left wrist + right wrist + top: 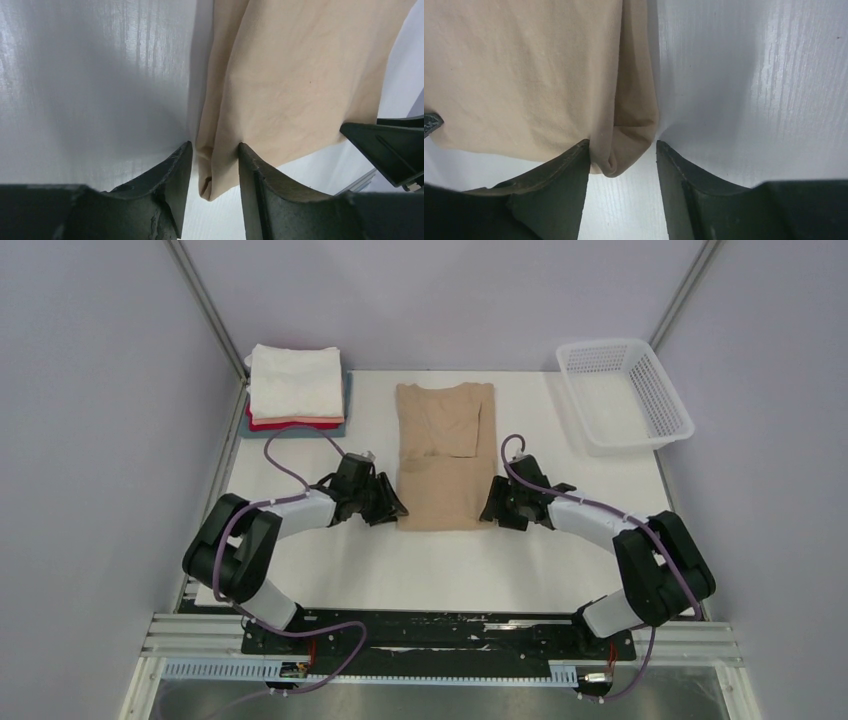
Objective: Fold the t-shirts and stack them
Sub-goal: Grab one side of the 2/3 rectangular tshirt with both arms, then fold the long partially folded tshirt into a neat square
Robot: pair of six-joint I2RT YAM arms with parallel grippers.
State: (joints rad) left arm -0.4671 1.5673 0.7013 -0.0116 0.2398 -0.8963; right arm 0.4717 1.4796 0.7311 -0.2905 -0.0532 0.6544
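As left tool [215,150] and right tool [623,147], spread, straddle corners, tan tee [440,455] lies folded.

Robot lab test cell, not a home. Left arm [262,530] and right arm [640,540] bolted to a metal rail [440,642] at a white table [450,570], purple cables [290,466] loose, blank grey walls [100,390], bare metal posts [205,305] boxing it in.

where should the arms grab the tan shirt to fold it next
Grip the tan shirt at its two near corners, left gripper from the left, right gripper from the right, low. It lies flat in a narrow strip, its doubled edges thick there.
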